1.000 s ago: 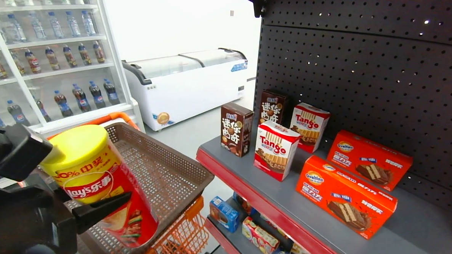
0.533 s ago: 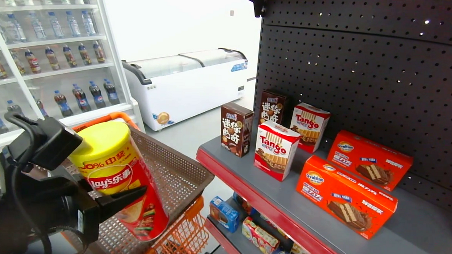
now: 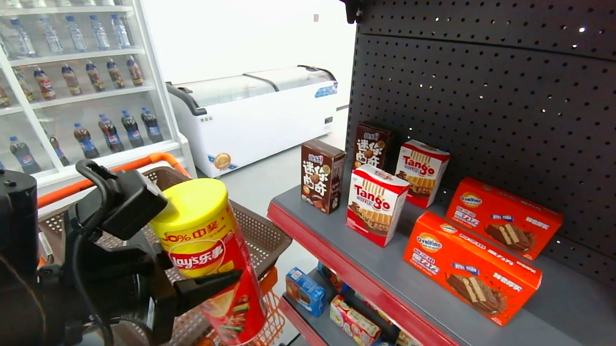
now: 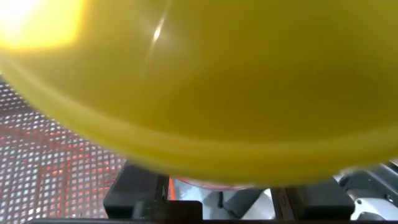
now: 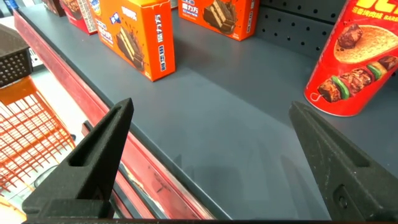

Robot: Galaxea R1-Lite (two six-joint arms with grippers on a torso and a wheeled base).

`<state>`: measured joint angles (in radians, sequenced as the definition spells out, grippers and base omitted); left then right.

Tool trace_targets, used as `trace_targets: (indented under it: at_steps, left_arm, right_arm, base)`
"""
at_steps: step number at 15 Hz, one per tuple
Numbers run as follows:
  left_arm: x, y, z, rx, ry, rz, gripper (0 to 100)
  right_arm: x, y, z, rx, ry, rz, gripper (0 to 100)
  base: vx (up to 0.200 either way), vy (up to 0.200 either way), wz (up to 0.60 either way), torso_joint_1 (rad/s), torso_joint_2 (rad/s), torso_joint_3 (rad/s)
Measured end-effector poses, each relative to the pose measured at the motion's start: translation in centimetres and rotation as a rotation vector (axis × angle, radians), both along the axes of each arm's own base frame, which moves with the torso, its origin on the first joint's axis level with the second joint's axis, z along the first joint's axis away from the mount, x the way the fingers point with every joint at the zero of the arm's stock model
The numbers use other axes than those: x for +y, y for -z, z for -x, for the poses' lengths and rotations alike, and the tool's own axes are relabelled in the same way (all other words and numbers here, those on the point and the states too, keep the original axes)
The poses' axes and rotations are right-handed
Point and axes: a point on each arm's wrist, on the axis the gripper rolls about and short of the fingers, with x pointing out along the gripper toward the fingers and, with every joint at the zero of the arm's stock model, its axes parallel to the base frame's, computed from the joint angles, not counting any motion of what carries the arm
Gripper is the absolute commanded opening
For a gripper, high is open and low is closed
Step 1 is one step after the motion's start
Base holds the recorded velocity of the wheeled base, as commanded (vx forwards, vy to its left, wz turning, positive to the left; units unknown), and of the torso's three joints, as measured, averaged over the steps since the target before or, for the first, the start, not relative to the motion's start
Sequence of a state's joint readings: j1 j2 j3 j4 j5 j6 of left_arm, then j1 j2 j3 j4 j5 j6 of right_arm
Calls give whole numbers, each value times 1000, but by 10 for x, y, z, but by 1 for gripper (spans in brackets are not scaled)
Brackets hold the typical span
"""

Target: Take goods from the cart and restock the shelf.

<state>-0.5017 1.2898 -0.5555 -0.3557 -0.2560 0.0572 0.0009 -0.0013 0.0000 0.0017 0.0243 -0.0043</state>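
Observation:
My left gripper (image 3: pixel 201 243) is shut on a red chips canister (image 3: pixel 215 262) with a yellow lid (image 3: pixel 195 202), held tilted above the right end of the cart's brown basket (image 3: pixel 266 236), left of the grey shelf (image 3: pixel 336 247). The lid (image 4: pixel 205 81) sits very close in the left wrist view. My right gripper (image 5: pixel 211 168) hangs open over the shelf board (image 5: pixel 236 118), with nothing between its fingers. A second red canister (image 5: pixel 354 62) stands on the shelf beyond it, apart from the gripper.
On the shelf stand two brown boxes (image 3: pixel 322 176), two wafer boxes (image 3: pixel 375 204) and two orange boxes (image 3: pixel 470 268). Bare board lies along the red front edge (image 3: pixel 365 295). Goods fill the lower shelf (image 3: pixel 353 323). A drinks fridge (image 3: pixel 57 73) and a chest freezer (image 3: pixel 253 118) stand behind.
My left arm has carried the canister to the right, from over the basket's middle to its right end, nearer the shelf. The boxes on the shelf have not moved.

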Motion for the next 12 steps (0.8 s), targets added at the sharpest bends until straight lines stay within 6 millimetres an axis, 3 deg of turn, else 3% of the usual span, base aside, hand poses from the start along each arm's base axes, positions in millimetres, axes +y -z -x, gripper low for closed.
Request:
trace_targets:
  at_steps: [3,9,12]
  left_arm:
    - [-1,-1,8,11,49,11,0]
    - [-12,-1,45,52,253,18,0]
    - [-13,-2,48,44,270,22,0]
  right_arm:
    - [0,0,0,0,-1,0,100]
    - [0,0,0,0,0,0,100]
    - [0,0,0,0,-1,0,100]
  base:
    - [0,0,0,0,0,0]
    - [0,0,0,0,0,0]
    - [0,0,-600,-1,2,4]
